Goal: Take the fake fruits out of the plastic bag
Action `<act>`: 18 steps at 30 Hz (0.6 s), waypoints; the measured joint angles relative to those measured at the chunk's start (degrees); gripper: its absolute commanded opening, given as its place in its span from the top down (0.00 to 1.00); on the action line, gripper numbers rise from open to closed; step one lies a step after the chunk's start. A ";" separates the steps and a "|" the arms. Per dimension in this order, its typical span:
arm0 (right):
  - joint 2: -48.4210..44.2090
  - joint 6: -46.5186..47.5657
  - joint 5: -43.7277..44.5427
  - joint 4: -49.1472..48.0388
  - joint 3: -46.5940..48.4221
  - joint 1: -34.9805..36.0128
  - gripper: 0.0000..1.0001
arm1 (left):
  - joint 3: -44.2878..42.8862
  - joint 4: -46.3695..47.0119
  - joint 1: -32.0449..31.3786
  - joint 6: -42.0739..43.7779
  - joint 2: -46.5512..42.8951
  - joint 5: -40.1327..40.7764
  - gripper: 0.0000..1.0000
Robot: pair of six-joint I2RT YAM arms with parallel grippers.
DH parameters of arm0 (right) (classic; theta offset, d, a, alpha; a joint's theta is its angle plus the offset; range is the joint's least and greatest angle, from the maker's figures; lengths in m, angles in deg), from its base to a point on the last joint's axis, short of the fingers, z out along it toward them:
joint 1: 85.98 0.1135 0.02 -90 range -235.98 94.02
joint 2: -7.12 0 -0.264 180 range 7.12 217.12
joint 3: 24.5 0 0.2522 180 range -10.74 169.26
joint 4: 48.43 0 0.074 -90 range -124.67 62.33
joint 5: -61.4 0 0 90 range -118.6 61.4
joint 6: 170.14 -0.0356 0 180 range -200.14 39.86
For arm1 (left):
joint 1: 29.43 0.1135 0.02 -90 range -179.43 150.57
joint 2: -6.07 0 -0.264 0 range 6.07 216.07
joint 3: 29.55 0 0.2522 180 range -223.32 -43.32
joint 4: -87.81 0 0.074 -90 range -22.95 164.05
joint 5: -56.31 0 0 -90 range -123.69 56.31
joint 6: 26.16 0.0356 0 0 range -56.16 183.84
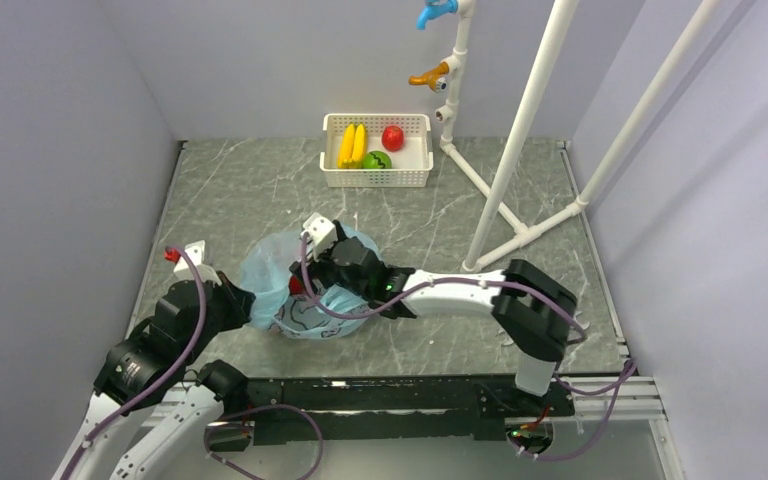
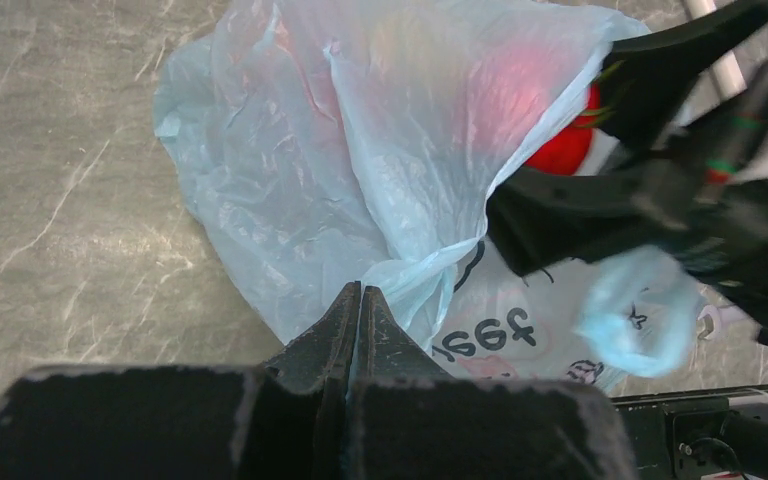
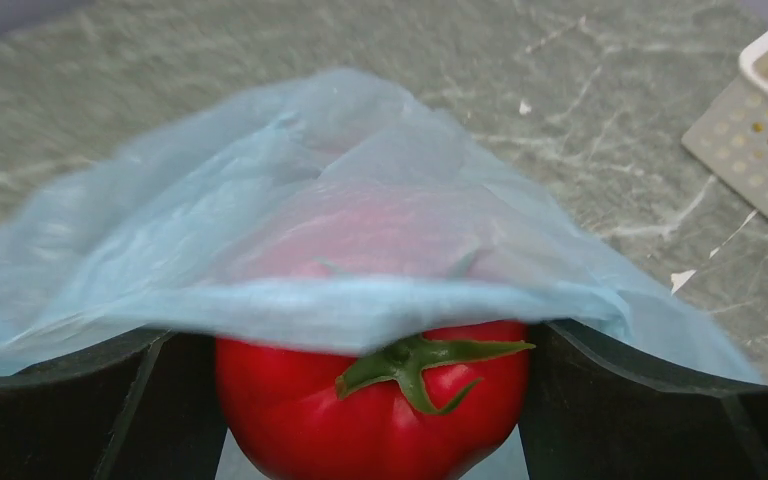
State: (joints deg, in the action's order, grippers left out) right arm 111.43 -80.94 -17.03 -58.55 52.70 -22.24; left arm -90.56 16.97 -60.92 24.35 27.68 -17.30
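Note:
The light-blue plastic bag (image 1: 272,272) lies crumpled on the grey table between both arms. My left gripper (image 2: 360,290) is shut, pinching a gathered fold of the bag (image 2: 290,180) at its near edge. My right gripper (image 3: 360,335) reaches into the bag's mouth. Its two fingers press against both sides of a round red fake tomato (image 3: 360,410) with a green stem. The bag's rim (image 3: 260,200) drapes over the top of the fruit. The left wrist view shows the same red fruit (image 2: 565,150) through the opening. Anything else in the bag is hidden.
A white basket (image 1: 375,182) at the back holds two bananas (image 1: 352,145), a red round fruit (image 1: 393,137) and a green fruit (image 1: 378,160). A white pipe frame (image 1: 520,130) stands at the back right. Grey walls enclose the table.

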 measured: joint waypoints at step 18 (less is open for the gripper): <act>-11.13 -10.97 -29.03 2.91 -6.64 -1.68 0.88 | 2.01 2.82 0.00 1.77 -2.97 4.37 1.00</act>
State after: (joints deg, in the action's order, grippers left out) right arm 100.31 -91.91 -46.06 -55.64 46.05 -23.92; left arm -88.55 19.79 -60.92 26.12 24.70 -12.93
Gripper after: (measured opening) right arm 0.880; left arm 0.021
